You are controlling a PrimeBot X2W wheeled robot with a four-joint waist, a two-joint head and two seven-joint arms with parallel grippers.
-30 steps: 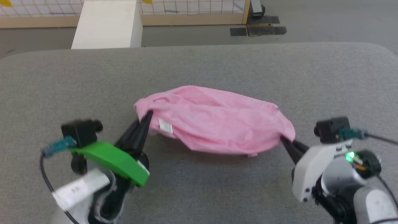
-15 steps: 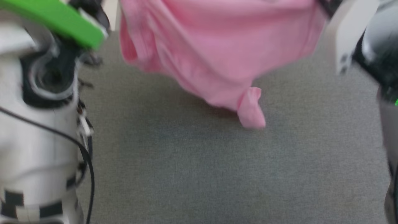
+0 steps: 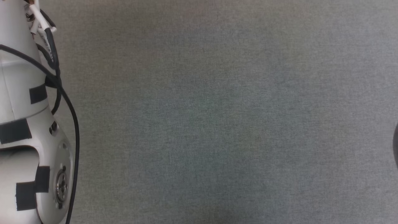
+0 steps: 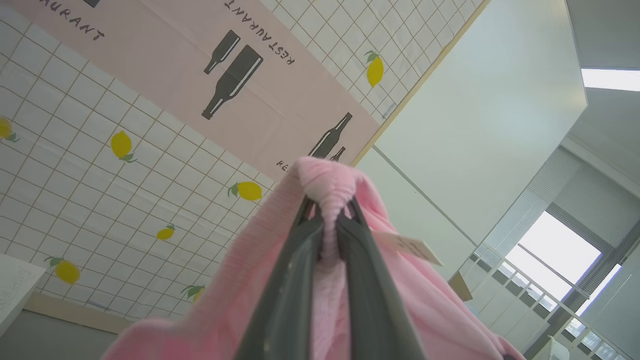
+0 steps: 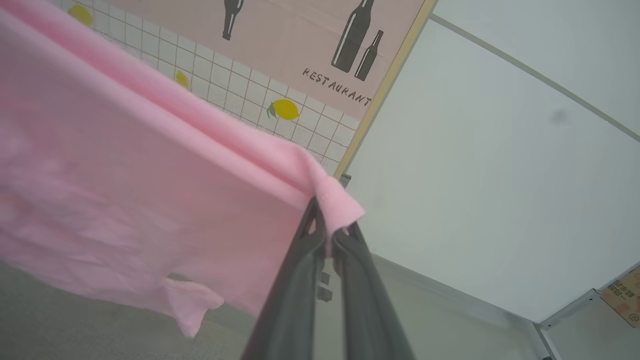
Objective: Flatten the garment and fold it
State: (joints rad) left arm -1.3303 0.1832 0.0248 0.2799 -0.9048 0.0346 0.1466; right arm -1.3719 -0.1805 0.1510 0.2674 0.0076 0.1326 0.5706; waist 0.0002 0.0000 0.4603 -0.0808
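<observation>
Garment (image 4: 325,182), heaped on the grey surface (image 3: 217,124) a second ago, now hoisted into the air between both arms, left gripper (image 4: 327,220) clamped on the bunched waistband, right gripper (image 5: 327,235) pinching the opposite edge, perhaps a waistband corner, one loose flap dangling.

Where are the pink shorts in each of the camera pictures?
Head view: grey surface, pale left forearm at the left edge.
Left wrist view: shorts bottom centre, pinched by the left gripper.
Right wrist view: shorts across the left, corner in the right gripper.
Shared landmark, both wrist views: the bottle poster.
</observation>
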